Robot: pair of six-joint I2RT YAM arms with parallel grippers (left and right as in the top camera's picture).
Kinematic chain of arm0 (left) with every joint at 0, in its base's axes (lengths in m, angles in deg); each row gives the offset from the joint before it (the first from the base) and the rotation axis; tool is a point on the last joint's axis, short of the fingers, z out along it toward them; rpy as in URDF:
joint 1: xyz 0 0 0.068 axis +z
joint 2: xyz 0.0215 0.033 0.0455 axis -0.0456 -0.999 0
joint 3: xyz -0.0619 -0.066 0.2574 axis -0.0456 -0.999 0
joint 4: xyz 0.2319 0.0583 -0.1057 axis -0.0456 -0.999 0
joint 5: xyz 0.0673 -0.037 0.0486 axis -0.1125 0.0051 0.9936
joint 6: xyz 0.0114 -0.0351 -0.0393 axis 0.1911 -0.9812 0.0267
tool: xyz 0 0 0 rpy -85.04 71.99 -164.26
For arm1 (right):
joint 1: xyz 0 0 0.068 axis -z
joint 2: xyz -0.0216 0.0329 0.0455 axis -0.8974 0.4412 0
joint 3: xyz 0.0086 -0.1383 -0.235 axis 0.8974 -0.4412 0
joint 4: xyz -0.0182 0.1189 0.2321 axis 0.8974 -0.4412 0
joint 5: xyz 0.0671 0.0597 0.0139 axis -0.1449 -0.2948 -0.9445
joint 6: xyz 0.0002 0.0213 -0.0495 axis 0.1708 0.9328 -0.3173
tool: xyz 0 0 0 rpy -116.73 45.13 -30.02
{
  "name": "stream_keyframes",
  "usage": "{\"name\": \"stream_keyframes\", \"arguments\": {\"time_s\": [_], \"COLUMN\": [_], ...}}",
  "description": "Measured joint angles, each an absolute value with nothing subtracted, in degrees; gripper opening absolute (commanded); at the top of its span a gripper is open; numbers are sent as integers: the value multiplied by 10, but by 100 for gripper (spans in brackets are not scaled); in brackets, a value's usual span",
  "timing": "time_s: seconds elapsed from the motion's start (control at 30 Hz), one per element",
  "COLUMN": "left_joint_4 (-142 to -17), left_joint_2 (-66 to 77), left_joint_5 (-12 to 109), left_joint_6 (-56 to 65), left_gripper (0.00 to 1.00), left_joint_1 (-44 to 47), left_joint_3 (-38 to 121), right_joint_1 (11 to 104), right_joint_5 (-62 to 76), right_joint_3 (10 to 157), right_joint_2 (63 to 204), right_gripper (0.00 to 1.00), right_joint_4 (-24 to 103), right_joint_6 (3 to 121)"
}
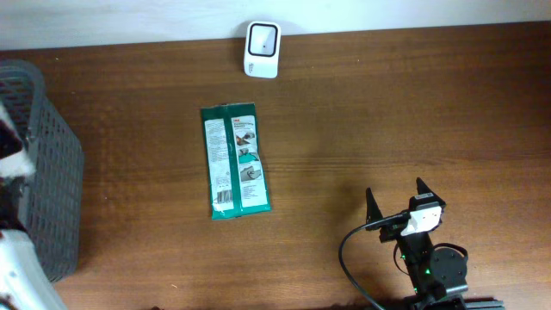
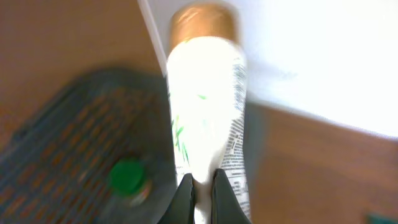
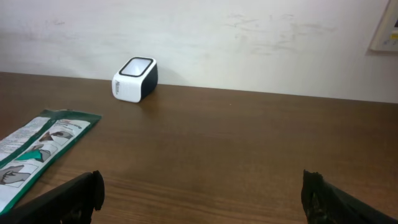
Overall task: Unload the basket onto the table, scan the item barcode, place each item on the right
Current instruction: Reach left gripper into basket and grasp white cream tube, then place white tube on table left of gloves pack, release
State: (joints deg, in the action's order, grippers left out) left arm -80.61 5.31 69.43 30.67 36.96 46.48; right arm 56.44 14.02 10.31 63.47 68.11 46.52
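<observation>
One item is in hand – a white bottle [image 2: 205, 106], pinched low on its body between the pressed-together fingers of the left gripper [image 2: 202, 190]. It is held over the grey basket [image 2: 56, 143] at the left end of the table [image 1: 387, 112], well apart from the scanner [image 1: 262, 49]. By the look of it, the pick is done and the scan itself is not yet made. What is left, as judged from here, is the carry across to the scanner and the turning of the printed side toward its window.

The bottle is seen as a smooth, rounded, tapering shape, glossy white, topped by a bronze-coloured cap [image 2: 204, 22]. Green leaf markings and a block of dark print are carried down one side. The left wrist view is blurred, so a barcode cannot be made out. The basket is a plastic lattice with open mesh walls, and a round green lid [image 2: 127, 176] is seen inside it.

Further out, a flat green-and-white packet [image 1: 235, 161] is laid lengthwise mid-table – thin, crinkly-looking film with a printed panel. The scanner is a small white block with rounded corners and a dark face, set at the far edge against the wall. The table is dark wood grain, matt. The right gripper [image 1: 396, 194] is parked near the front edge, its jaws spread wide, nothing between them.
</observation>
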Motion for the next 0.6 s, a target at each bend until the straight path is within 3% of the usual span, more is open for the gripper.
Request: {"name": "stream_keyframes", "arguments": {"time_s": [0.1,0.23,0.47,0.5,0.53,0.57,0.6], "left_joint_4": [-788,-860,-925,-924,-922,-913,-907], "left_joint_2": [126,157,-11,-33,-62,-78,-84], "left_joint_5": [691,689,688,688,689,689,689], "left_joint_6": [287,270,189,186,185,181,178], "left_gripper": [0,0,0,5,18,41,51], "left_joint_1": [289,155,-33,-38,-42,-42,-42], "left_joint_3": [467,480,379,374,372,372,372], "right_joint_1": [564,564,564,564,564,564,564], "right_joint_5": [140,140,140,140,140,140,140], "right_joint_3": [103,103,103,103,103,103,103], "right_joint_2": [635,635,634,635,635,635,635], "right_gripper": [98,98,98,98,98,98,98], "right_joint_4": [681,681,681,681,681,681,681], "right_joint_6": [465,465,465,465,465,465,465]}}
